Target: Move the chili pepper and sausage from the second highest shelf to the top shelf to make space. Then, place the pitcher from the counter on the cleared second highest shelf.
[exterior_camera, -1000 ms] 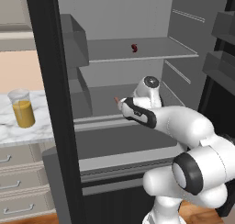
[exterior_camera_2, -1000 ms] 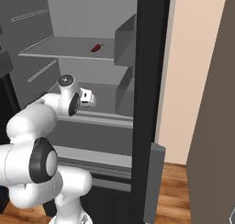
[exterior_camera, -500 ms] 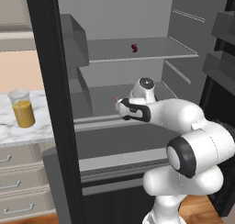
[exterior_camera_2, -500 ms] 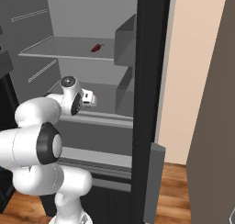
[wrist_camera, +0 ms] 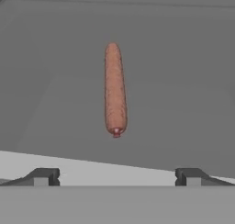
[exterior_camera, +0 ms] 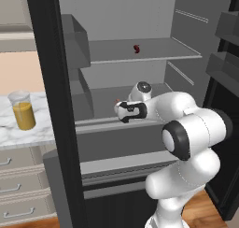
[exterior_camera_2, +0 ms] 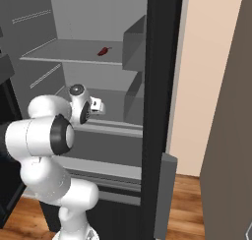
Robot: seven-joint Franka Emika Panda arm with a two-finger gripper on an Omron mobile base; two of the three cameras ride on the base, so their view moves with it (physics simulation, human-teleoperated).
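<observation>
Grey fridge shelf [wrist_camera: 183,103]: sausage [wrist_camera: 114,87] lies lengthwise ahead of tool [wrist_camera: 114,177], fingers apart.

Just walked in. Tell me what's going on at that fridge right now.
The robot arm is reaching into the open fridge at the second highest shelf. Its hand is open and empty, lined up on the sausage lying on that shelf, with nothing gripped yet. The chili pepper already sits on the top shelf. The pitcher of orange liquid waits on the counter to the fridge's left.
</observation>
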